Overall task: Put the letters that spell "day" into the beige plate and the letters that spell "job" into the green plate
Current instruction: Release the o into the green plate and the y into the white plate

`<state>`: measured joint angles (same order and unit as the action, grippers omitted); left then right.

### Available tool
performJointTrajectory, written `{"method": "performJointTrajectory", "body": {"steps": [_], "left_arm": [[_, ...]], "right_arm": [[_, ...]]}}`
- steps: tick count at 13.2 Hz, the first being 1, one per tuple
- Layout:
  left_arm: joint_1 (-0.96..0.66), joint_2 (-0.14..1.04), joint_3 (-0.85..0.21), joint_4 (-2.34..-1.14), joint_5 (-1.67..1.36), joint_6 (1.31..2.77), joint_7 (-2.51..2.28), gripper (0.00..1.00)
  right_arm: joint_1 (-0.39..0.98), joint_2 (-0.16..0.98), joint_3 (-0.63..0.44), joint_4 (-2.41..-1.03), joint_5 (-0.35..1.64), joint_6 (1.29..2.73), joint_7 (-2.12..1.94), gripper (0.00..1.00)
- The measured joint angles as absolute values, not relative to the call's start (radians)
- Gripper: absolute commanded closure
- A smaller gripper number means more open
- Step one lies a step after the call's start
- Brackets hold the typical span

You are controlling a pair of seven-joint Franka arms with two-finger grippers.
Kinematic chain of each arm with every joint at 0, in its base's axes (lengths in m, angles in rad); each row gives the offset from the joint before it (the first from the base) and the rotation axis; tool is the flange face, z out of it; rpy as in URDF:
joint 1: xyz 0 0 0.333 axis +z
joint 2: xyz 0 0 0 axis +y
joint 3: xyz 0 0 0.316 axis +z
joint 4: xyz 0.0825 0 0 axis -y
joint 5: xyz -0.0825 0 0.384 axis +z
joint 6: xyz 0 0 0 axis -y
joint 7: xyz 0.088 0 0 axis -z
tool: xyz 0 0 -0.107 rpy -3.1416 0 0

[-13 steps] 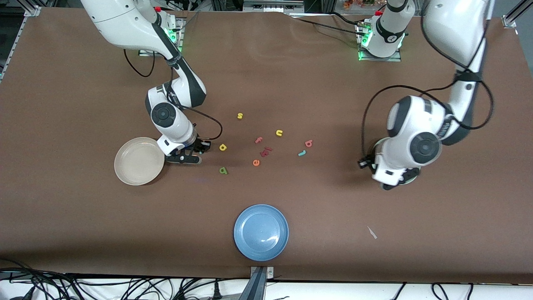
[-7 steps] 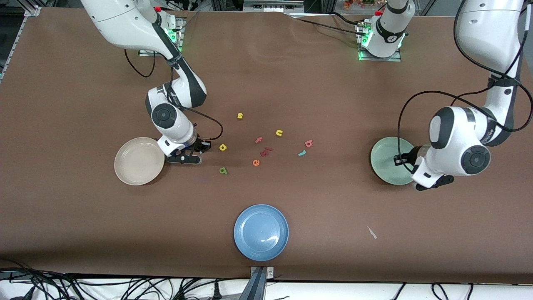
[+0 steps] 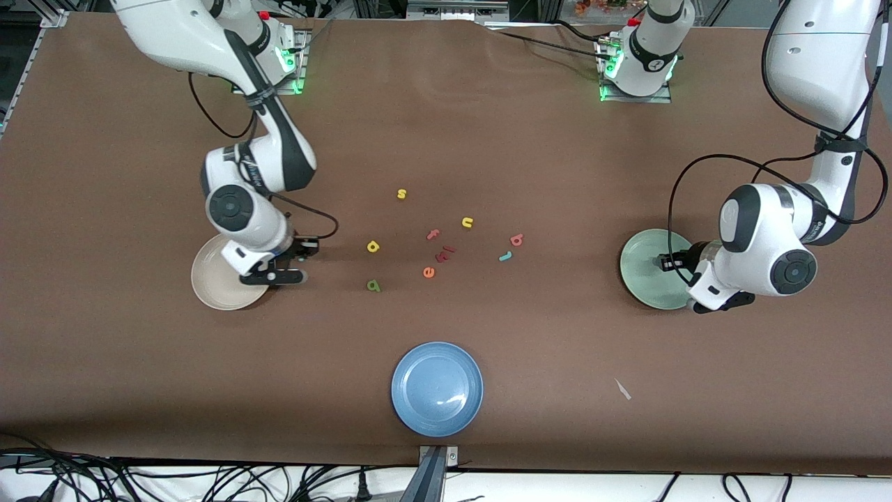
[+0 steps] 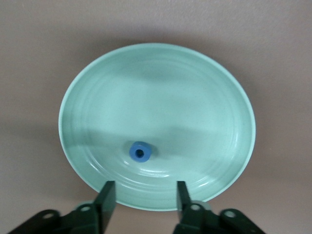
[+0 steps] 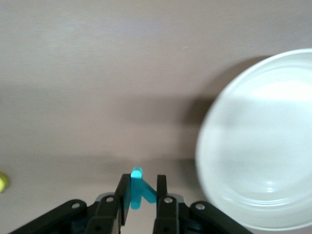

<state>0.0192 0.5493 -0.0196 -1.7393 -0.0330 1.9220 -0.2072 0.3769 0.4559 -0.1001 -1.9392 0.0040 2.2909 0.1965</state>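
The table [image 3: 446,139] is carrying three plates: the beige plate [image 3: 212,286] toward the right arm's end, the green plate [image 3: 644,268] toward the left arm's end, and a blue plate [image 3: 437,388] nearest to the front camera, approx. between the two. The right gripper [image 3: 273,277] is hanging beside the beige plate and its fingers are pinching a teal "y" [image 5: 139,192]; in the right wrist view the letter is standing up between the two pads, w/ the plate just beside. The left gripper [image 4: 144,197] is hovering over the edge of the green plate w/ its jaws apart and nothing between them, and the blue "o" [image 4: 140,151] is lying in that plate. So I am judging that two steps are running together: the "y" is on its way to the beige plate, and the "o" is already delivered. The other letters are waiting on the table between the plates: the yellow "d" [image 3: 373,246], the olive "a" [image 3: 374,285], the salmon "b" [image 3: 516,240] and the teal "j" [image 3: 505,256], mixed w/ the "s" [image 3: 401,194], "u" [image 3: 467,222], "f" [image 3: 433,234] and "e" [image 3: 428,272]. Next, the right gripper probably needs to go over the middle of the plate before it is letting go; the left one needs to travel to the "j" or "b", which are lying near each other, so the approach must be exact.
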Motion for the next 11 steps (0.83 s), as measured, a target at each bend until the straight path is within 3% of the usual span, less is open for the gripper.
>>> {"method": "performJointTrajectory", "body": {"steps": [3,6,8,11], "left_arm": [[0.018,0.538,-0.054,-1.706,-0.033,1.922,-0.243,0.0],[0.013,0.512,-0.175,-1.697,-0.033,1.922,-0.37,0.0],[0.005,0.507,-0.255,-1.697,-0.033,1.938,-0.462,0.0],[-0.051,0.513,-0.309,-1.703,-0.033,2.029,-0.597,0.0]], "right_arm": [[0.372,0.435,-0.162,-1.972,0.004,2.293,0.054,0.95],[0.366,0.436,-0.203,-1.99,0.018,2.313,-0.069,0.87],[0.345,0.442,-0.211,-1.999,0.049,2.324,-0.139,0.0],[0.327,0.449,-0.21,-1.999,0.112,2.332,-0.173,0.0]]}}
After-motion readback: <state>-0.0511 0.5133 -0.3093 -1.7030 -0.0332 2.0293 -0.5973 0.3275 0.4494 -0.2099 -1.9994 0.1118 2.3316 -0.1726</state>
